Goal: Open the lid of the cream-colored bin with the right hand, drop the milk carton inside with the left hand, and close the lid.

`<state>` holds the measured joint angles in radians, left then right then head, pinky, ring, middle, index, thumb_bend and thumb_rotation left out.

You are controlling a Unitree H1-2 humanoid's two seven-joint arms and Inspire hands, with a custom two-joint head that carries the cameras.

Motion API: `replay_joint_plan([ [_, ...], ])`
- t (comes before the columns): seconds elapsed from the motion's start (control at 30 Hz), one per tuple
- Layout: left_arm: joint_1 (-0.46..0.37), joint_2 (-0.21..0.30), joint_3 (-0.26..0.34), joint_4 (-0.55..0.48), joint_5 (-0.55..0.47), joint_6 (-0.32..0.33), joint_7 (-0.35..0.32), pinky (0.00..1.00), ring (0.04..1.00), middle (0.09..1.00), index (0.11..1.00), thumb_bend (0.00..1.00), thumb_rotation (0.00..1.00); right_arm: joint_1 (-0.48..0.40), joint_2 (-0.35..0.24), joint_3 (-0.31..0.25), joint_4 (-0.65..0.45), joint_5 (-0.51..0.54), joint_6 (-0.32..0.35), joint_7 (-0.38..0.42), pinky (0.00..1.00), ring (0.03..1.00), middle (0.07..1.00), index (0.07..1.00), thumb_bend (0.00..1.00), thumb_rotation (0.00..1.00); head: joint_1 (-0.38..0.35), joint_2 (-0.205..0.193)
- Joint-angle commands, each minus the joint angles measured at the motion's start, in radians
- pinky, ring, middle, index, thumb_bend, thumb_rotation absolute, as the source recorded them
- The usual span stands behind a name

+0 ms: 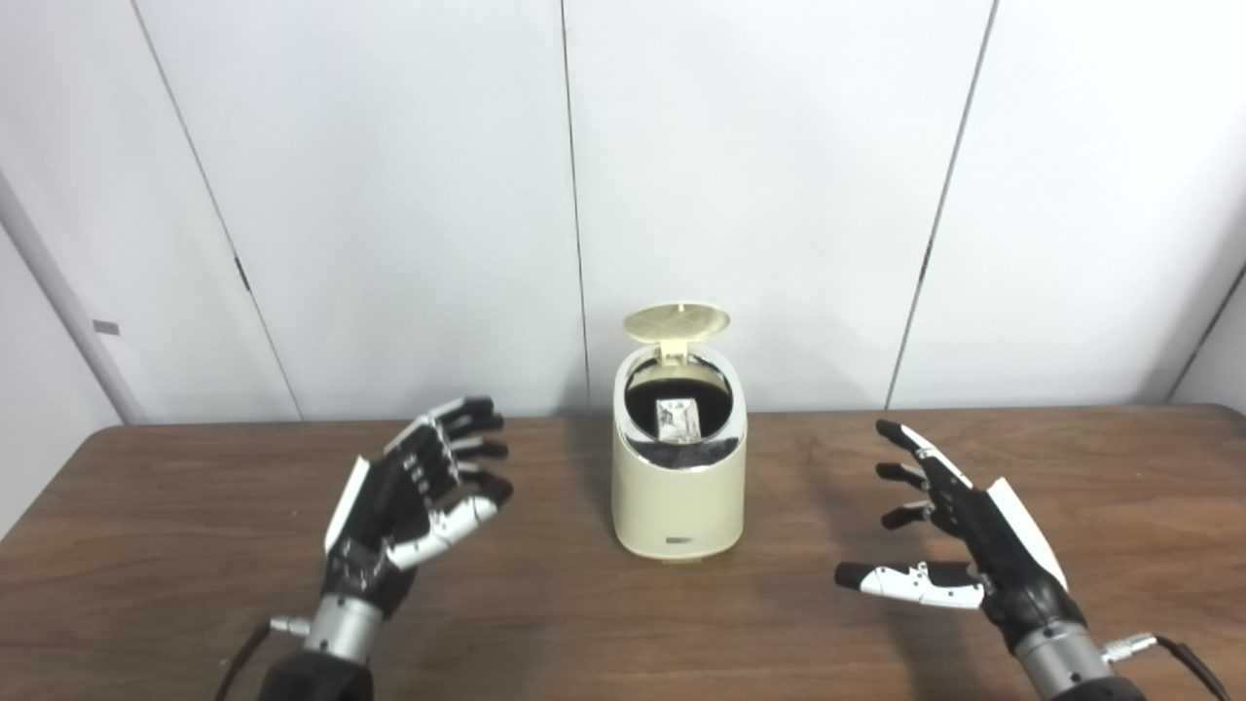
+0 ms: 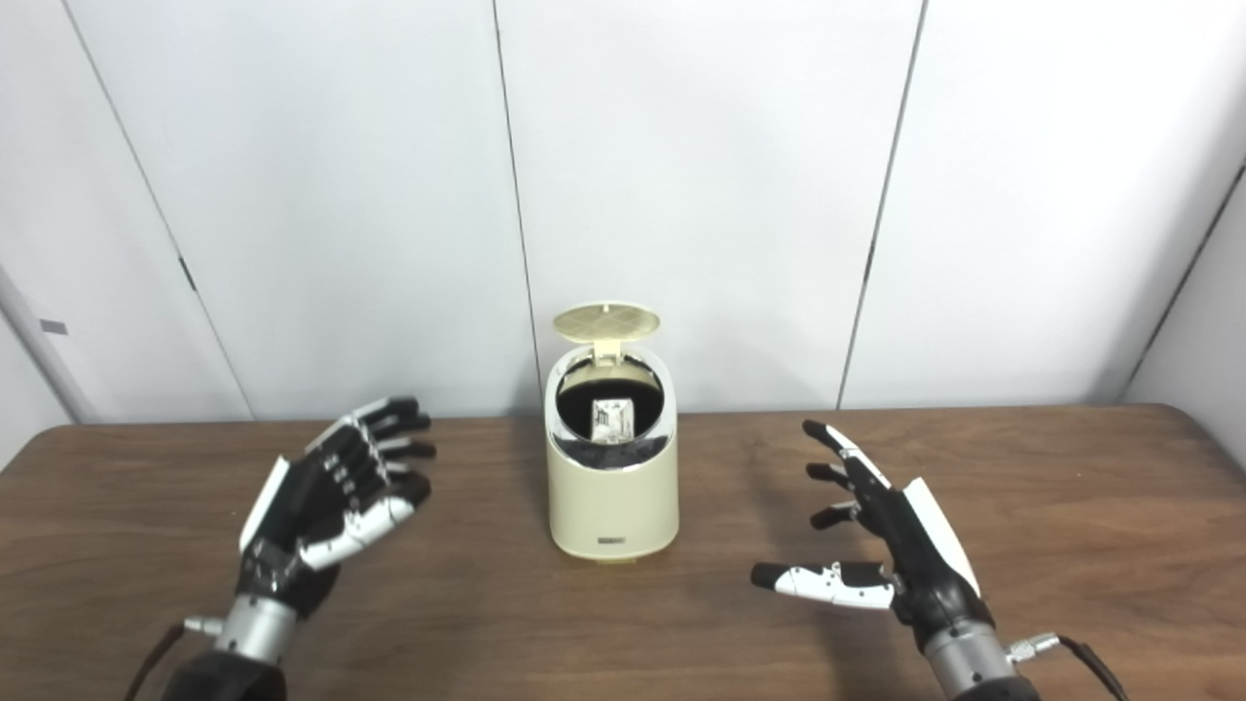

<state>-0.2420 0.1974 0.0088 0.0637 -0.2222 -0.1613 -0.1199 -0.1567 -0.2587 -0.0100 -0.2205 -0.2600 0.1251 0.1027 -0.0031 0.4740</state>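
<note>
The cream-colored bin [image 1: 678, 497] stands upright at the middle of the brown table. Its round lid [image 1: 677, 322] is tipped up and back on its hinge, leaving the dark mouth uncovered. Inside the mouth lies the white milk carton [image 1: 677, 418], only its top face showing. My left hand [image 1: 421, 492] hovers to the left of the bin, fingers apart and holding nothing. To the bin's right, my right hand [image 1: 959, 535] is also open, thumb stretched toward the bin, well apart from it.
The wooden table [image 1: 195, 545] runs across the whole view, its far edge just behind the bin. White wall panels [image 1: 389, 195] rise right behind that edge. A cable [image 1: 1158, 647] trails from the right wrist.
</note>
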Motion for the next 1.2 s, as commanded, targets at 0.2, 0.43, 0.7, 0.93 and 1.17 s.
replay_joint_plan([
  [0.2, 0.021, -0.021, 0.019, 0.013, 0.018, -0.061, -0.024, 0.5, 0.638, 0.722, 0.77, 0.63, 0.1, -0.039, -0.008, -0.003, -0.021, 0.01, -0.016, -0.001, 0.66, 0.845, 0.943, 0.909, 0.79, 0.22, -0.004, -0.004],
  [0.43, 0.038, -0.04, 0.024, 0.051, 0.043, -0.1, -0.025, 0.43, 0.578, 0.676, 0.753, 0.64, 0.09, -0.089, -0.012, 0.0, -0.003, 0.019, -0.031, 0.005, 0.78, 0.842, 0.926, 0.905, 0.8, 0.24, -0.012, -0.01],
  [0.7, 0.058, -0.058, 0.027, 0.07, 0.056, -0.103, -0.022, 0.44, 0.555, 0.655, 0.746, 0.67, 0.13, -0.238, -0.037, 0.02, 0.008, -0.002, -0.018, 0.033, 0.8, 0.845, 0.929, 0.891, 0.81, 0.27, -0.021, -0.021],
  [0.93, 0.057, -0.068, 0.029, 0.11, 0.063, -0.152, -0.038, 0.43, 0.548, 0.65, 0.751, 0.67, 0.14, -0.413, -0.056, 0.078, 0.025, -0.068, -0.002, 0.063, 0.72, 0.843, 0.882, 0.877, 0.77, 0.31, -0.022, -0.029],
  [1.17, 0.057, -0.076, 0.028, 0.115, 0.067, -0.16, -0.037, 0.43, 0.55, 0.65, 0.745, 0.68, 0.13, -0.583, -0.046, 0.151, 0.093, -0.145, 0.051, 0.099, 0.67, 0.819, 0.878, 0.88, 0.76, 0.39, -0.02, -0.031],
])
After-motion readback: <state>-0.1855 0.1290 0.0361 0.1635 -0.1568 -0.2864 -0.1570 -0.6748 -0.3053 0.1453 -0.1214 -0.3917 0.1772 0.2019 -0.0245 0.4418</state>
